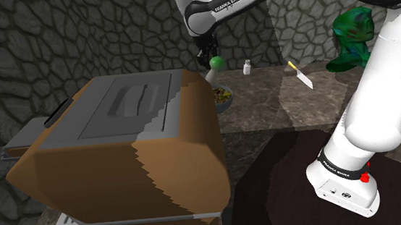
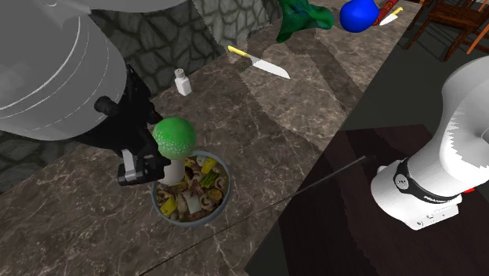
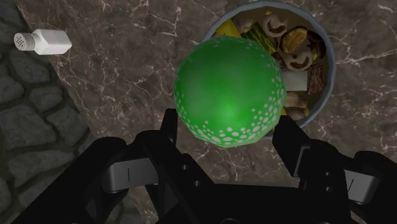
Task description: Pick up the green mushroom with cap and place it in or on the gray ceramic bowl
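Gripper (image 3: pixel 226 126) clasps green mushroom (image 3: pixel 229 89) by its stem; cap hangs over edge of bowl (image 3: pixel 326 81)

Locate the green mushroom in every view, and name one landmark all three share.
Shoulder view: green mushroom at upper centre, just above the bowl.
Second exterior view: left of centre, over the bowl's rim.
Wrist view: in the middle, held in the gripper.
Shared landmark: the white shaker on the counter.

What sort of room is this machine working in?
Probably a kitchen: a dark marbled counter carries a knife, a white shaker and a bowl of mixed food, with a stone wall behind.
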Tool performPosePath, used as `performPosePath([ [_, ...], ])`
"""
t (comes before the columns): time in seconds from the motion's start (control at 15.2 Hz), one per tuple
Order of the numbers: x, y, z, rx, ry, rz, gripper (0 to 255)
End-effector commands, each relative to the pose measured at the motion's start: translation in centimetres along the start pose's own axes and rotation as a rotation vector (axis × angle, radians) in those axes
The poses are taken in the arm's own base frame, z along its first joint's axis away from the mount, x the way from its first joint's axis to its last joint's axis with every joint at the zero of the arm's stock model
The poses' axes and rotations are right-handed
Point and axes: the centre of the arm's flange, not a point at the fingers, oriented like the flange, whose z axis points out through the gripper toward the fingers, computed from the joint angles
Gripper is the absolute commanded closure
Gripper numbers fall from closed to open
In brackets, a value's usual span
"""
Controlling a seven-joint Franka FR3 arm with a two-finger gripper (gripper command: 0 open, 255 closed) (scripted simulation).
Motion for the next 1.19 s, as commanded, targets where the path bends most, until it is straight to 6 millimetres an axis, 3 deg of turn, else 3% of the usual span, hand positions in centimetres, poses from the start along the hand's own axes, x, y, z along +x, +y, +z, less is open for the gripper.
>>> performPosePath([
  [0.0,0.1,-0.4,0.9,0.0,0.001,0.0,255],
  [0.46,0.5,-1.8,4.8,0.0,0.001,0.0,255],
  [0.99,0.5,-1.8,4.8,0.0,0.001,0.0,255],
  [1.06,0.5,-1.8,4.8,0.0,0.001,0.0,0],
  [1.12,0.6,-1.7,4.7,0.0,0.001,0.0,0],
])
